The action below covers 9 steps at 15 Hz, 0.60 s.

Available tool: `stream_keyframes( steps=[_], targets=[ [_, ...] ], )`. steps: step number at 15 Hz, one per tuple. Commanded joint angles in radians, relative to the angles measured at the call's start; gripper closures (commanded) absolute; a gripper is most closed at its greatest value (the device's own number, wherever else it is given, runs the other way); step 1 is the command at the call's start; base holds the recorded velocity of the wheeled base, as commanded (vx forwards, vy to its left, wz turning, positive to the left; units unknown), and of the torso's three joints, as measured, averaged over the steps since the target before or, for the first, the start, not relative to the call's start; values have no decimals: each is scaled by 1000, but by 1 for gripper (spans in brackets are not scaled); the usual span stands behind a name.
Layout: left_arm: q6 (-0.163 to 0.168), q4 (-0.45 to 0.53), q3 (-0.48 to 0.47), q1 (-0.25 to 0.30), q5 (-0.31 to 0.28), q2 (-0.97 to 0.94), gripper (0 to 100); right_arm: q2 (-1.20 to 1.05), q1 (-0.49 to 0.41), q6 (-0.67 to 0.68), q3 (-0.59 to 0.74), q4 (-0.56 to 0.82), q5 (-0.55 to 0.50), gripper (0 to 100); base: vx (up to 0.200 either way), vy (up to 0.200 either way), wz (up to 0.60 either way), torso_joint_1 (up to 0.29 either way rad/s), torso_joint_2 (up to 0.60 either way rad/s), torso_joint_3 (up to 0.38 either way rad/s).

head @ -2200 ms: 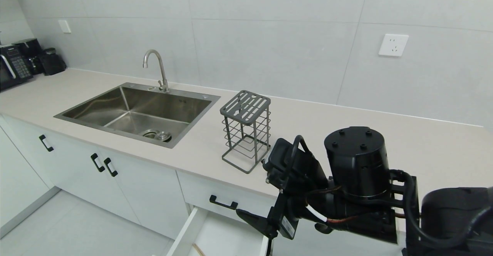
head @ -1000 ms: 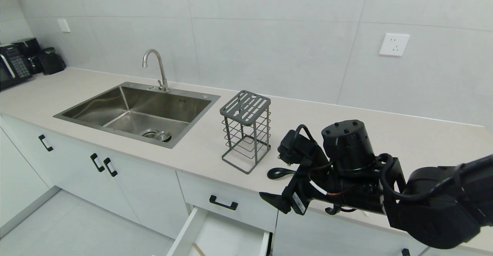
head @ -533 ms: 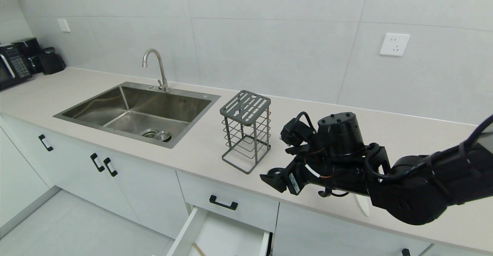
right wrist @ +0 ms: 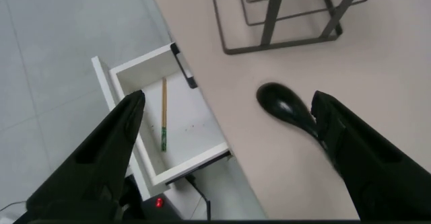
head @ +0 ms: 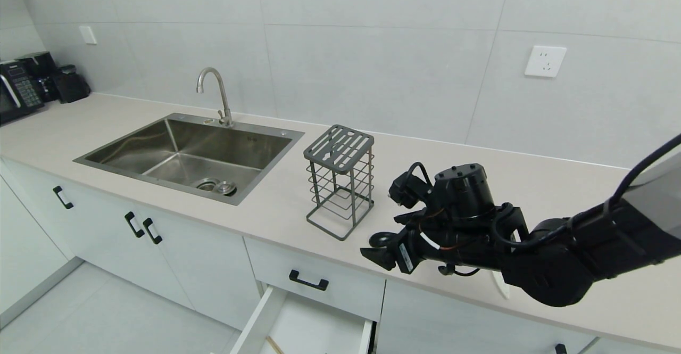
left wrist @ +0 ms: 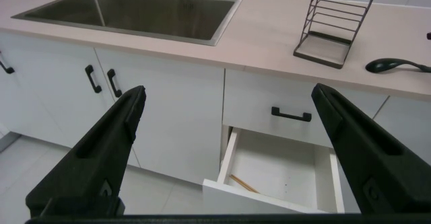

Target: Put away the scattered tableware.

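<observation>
The black spoon [head: 381, 238] lies on the counter's front edge just beside the wire rack [head: 340, 181], and the right gripper [head: 380, 256], which two seconds ago hung higher and farther back, has come down and pushed forward to it. From the right wrist, the spoon's bowl sits between the widely spread fingers, off to one side, its handle running under one finger; the drawer below holds a chopstick [right wrist: 163, 113]. The left gripper [left wrist: 229, 96], likewise spread wide, hangs out in front of the cabinets.
</observation>
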Motion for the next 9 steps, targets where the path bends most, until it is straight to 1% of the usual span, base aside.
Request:
stream_keyframes(
  steps=[1,4,7,9],
  targets=[
    [0,0,0,0,0,1,0,6,20,18,26,0,1,0,0,0,0,0,0,0],
    [0,0,0,0,0,1,0,11,16,93,38,-4,-16,0,0,0,0,0,0,0],
    [0,0,0,0,0,1,0,46,-23,93,58,-4,-38,0,0,0,0,0,0,0],
    [0,0,0,0,0,1,0,68,-63,61,46,-2,-42,0,0,0,0,0,0,0]
  ],
)
